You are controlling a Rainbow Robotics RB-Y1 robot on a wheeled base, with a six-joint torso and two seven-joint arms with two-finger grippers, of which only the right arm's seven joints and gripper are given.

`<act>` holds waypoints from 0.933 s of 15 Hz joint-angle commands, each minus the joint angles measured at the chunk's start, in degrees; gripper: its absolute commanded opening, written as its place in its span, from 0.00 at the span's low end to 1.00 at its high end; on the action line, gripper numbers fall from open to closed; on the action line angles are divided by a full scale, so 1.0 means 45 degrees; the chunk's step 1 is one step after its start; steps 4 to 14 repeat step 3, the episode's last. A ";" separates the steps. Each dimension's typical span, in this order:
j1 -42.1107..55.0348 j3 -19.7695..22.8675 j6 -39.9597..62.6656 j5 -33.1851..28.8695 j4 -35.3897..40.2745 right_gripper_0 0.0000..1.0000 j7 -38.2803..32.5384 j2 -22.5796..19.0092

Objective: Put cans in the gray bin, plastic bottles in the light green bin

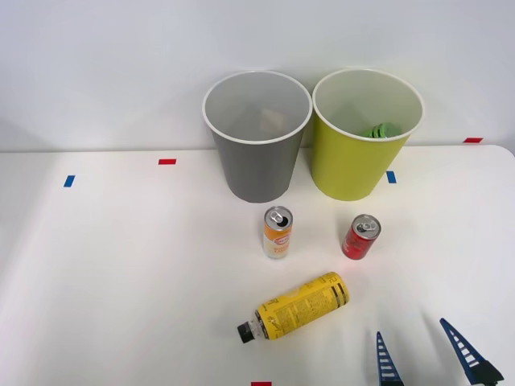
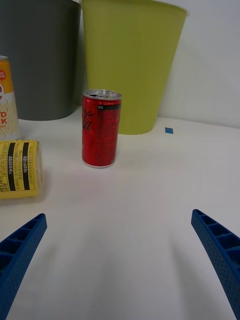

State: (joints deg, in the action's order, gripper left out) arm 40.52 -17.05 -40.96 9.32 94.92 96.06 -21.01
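White wall stands behind the white desk (image 1: 121,265) you work on. From the front view you see the gray bin (image 1: 256,137) and the light green bin (image 1: 364,137) side by side at the back, something green already lying inside the second. Before them stand the orange-and-white can (image 1: 278,232) and the red can (image 1: 360,237), both upright, and nearer to you the yellow bottle (image 1: 298,305) lies on its side. Your right gripper (image 1: 426,354) hovers low at the near edge, its fingers wide apart and holding nothing. From the right wrist view, the red can (image 2: 101,128) stands ahead, off to one side between the fingers (image 2: 220,250), with the yellow bottle (image 2: 20,168) just beside. If you advance off-centre, I think a finger could tip the can or nudge the bottle rolling.
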 commanded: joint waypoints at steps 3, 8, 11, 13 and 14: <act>0.0000 0.0000 0.0001 0.0000 0.0001 1.00 0.0000 0.0000; 0.0000 0.0000 0.0001 0.0000 0.0001 1.00 0.0000 0.0000; 0.0000 0.0000 0.0001 0.0000 0.0001 1.00 0.0000 0.0000; 0.0000 0.0000 0.0001 0.0000 0.0001 1.00 0.0000 0.0000; 0.0000 0.0000 0.0001 0.0000 0.0001 1.00 0.0000 0.0000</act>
